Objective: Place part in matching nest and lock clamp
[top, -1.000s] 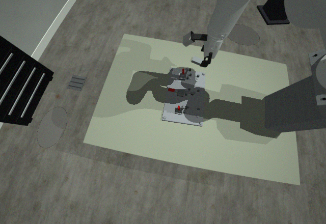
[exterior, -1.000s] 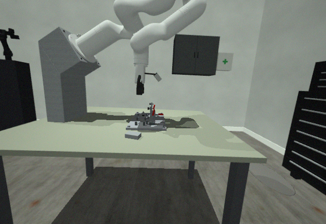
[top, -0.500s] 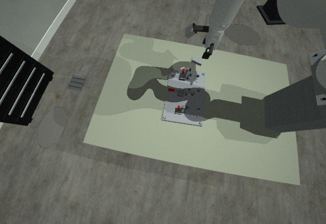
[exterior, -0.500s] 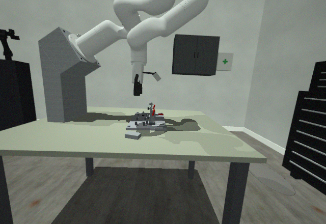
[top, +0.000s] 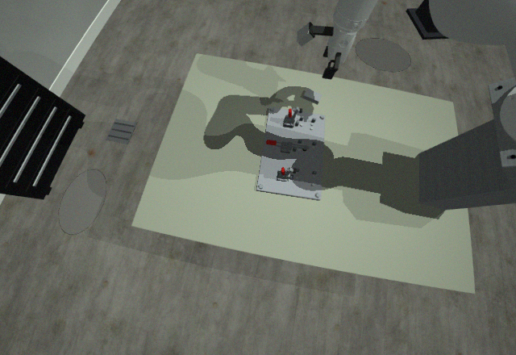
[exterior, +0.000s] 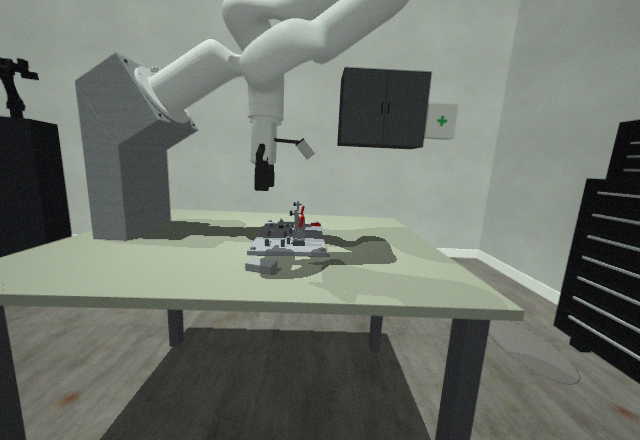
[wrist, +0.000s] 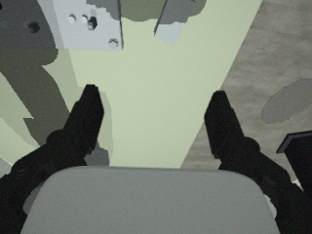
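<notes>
While arm hangs over far table edge, top view: gripper point(top: 330, 65) high above table point(top: 233, 238), beyond part point(top: 310, 96). Part lies flat on table just off fixture point(top: 291, 186) end, apart from it. Three red clamp handles on fixture, middle one lying flat.

Exterior view: gripper point(exterior: 263, 174) well above fixture point(exterior: 286, 249); part point(exterior: 262, 267) in front, near plate edge.

Wrist view: fingers spread wide, nothing between. Part point(wrist: 173, 21) ahead, fixture corner point(wrist: 88, 26) beside it.
</notes>
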Controlling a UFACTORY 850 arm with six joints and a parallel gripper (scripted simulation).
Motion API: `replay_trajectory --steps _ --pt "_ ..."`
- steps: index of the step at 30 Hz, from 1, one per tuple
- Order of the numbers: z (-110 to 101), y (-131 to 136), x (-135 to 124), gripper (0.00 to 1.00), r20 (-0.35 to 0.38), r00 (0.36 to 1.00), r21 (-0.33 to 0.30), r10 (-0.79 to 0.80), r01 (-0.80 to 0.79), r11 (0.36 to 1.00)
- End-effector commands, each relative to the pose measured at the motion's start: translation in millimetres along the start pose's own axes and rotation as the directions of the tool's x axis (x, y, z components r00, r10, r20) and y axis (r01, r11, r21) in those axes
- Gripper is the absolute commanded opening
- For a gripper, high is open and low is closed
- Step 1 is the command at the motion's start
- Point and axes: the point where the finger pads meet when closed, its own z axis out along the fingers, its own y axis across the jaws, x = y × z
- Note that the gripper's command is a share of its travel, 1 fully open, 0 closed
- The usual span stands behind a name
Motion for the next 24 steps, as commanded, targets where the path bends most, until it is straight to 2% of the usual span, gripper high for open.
replay_trajectory --steps 1,9,24 --pt "0 13 -1 1.00 0.000 1.000 0.001 0.000 0.000 1.000" --pt "0 25 -3 1.00 0.000 1.000 0.001 0.000 0.000 1.000" --pt "0 26 -3 1.00 0.000 1.000 0.001 0.000 0.000 1.000"
